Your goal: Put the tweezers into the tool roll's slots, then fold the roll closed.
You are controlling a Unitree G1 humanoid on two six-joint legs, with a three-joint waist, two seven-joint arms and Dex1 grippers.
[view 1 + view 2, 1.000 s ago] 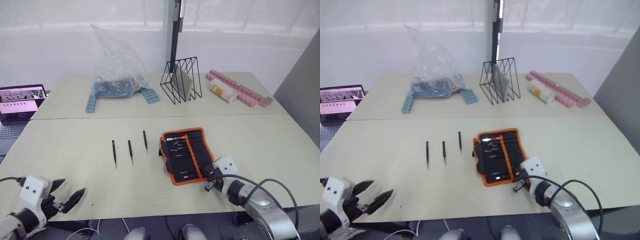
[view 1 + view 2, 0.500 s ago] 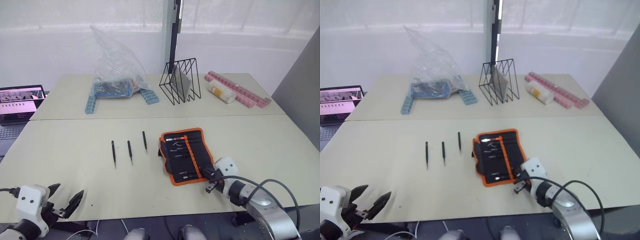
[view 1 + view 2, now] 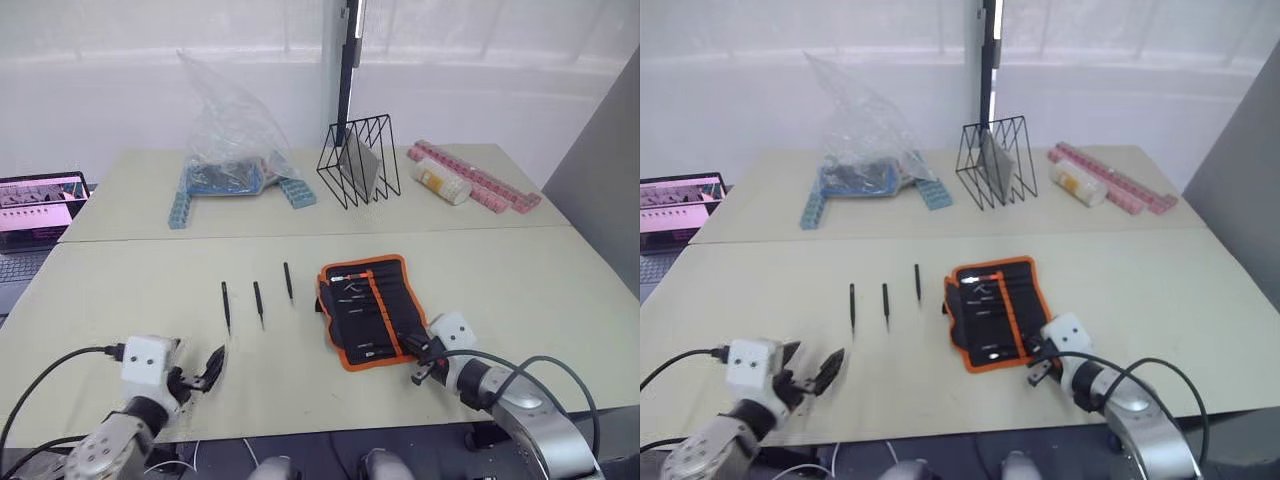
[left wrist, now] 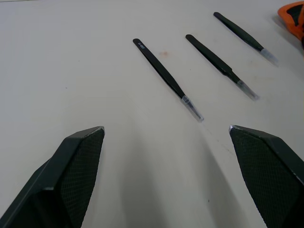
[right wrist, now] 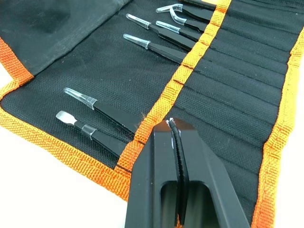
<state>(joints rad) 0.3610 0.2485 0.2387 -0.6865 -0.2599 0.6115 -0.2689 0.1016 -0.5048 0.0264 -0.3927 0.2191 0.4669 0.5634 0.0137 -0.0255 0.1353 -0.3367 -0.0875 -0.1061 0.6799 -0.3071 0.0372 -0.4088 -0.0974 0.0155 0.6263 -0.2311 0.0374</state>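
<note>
A beige table (image 3: 120, 290) held the tool roll (image 3: 372, 310), lying open near the front edge with several tweezers tucked in its slots (image 5: 247, 95). Three loose tweezers (image 3: 258, 303) lay in a row just left of it. The left gripper (image 4: 175, 171) hovered spread wide before them. The right gripper (image 5: 175, 142), fingers pressed together and empty, touched the roll's near edge.

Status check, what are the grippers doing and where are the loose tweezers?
Left gripper open, facing three tweezers on the table. Right gripper shut, empty, over the open tool roll. Nothing blocking.
</note>
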